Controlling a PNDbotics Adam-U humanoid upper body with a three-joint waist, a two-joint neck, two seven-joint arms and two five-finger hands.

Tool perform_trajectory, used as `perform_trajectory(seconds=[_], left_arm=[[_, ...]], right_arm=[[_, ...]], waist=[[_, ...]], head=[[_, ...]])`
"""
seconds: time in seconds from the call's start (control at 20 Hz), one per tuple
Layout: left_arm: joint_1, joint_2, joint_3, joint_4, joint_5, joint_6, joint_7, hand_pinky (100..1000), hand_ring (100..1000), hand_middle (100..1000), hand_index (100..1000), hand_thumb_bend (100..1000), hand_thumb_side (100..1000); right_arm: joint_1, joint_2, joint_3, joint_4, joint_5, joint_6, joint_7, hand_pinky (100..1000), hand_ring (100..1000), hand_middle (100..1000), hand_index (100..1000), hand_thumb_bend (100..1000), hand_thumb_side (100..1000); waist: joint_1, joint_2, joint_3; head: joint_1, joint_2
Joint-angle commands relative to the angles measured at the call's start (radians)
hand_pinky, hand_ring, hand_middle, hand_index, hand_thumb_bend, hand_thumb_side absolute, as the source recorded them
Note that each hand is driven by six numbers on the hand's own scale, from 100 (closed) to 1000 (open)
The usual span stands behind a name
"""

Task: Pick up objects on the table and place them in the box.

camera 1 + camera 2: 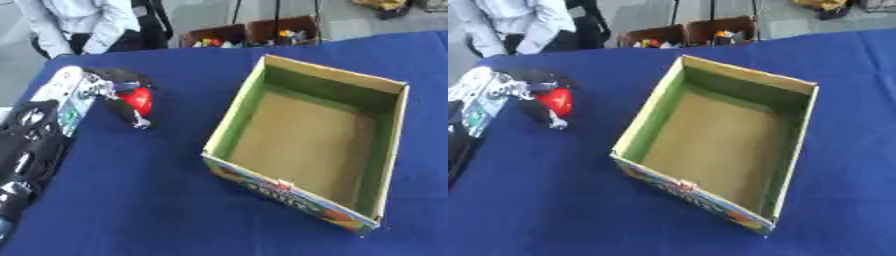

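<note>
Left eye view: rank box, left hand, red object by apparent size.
1. Box, largest by far.
2. Left hand, curled round the red object; nearness to the camera barely matters here.
3. Red object, smallest, partly hidden by the fingers.

The red object (137, 101) near the left edge of the blue table (149, 200) is partly covered by the left hand (122, 95), so its full shape cannot be told; only a rounded red part shows. The fingers are blurred and dark, and how they close on it is not clear. The left arm (35, 140) is cut off by the left edge of both views. The printed front wall of the cardboard box (289, 192) is too blurred to read. The table's far right corner is cut off. The right hand shows in no view.
</note>
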Motion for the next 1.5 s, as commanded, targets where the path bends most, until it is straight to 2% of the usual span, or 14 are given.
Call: perform_trajectory(seconds=[0.05, 0.45, 0.6, 1.05, 1.15, 1.4, 1.5], left_arm=[[-0.019, 0.044, 0.018, -0.031, -0.001, -0.002, 0.017, 670, 929, 1000, 1000, 582, 619], [-0.015, 0.066, 0.019, -0.035, -0.045, 0.008, -0.005, 703, 941, 1000, 1000, 530, 607], [-0.009, 0.074, 0.022, -0.031, -0.052, 0.009, -0.016, 713, 939, 1000, 1000, 477, 579], [0.001, 0.1, 0.026, -0.026, 0.007, -0.002, -0.124, 742, 946, 1000, 1000, 458, 556], [0.004, 0.104, 0.026, -0.029, 0.017, -0.003, -0.138, 745, 948, 1000, 1000, 430, 540], [0.011, 0.104, 0.03, -0.028, 0.016, 0.006, -0.139, 719, 922, 1000, 1000, 353, 506], [0.012, 0.101, 0.032, -0.027, 0.019, 0.006, -0.125, 686, 898, 1000, 1000, 358, 504]], right_arm=[[-0.003, -0.017, -0.008, -0.012, 0.003, 0.001, -0.004, 750, 791, 731, 774, 100, 1000], [0.002, -0.017, -0.008, -0.012, 0.003, 0.003, -0.004, 751, 790, 730, 775, 100, 1000], [0.005, -0.018, -0.01, -0.012, 0.002, 0.003, -0.005, 751, 791, 731, 775, 100, 1000], [0.017, -0.021, -0.012, -0.012, 0.005, 0.006, -0.008, 751, 791, 731, 774, 100, 1000], [0.018, -0.02, -0.012, -0.012, 0.005, 0.006, -0.008, 751, 791, 731, 774, 100, 1000], [0.018, -0.017, -0.013, -0.012, 0.006, 0.006, -0.008, 752, 791, 731, 771, 100, 1000], [0.018, -0.016, -0.013, -0.012, 0.006, 0.006, -0.008, 752, 791, 731, 769, 100, 1000]], waist=[[0.008, -0.012, 0.003], [0.007, -0.018, 0.011], [0.006, -0.021, 0.014], [0.004, -0.031, 0.03], [0.003, -0.031, 0.03], [0.003, -0.028, 0.027], [0.002, -0.026, 0.026]], head=[[0.006, -0.005], [0.005, 0.002], [0.004, 0.001], [-0.006, 0.011], [-0.006, 0.01], [-0.002, 0.003], [-0.001, 0.0]])
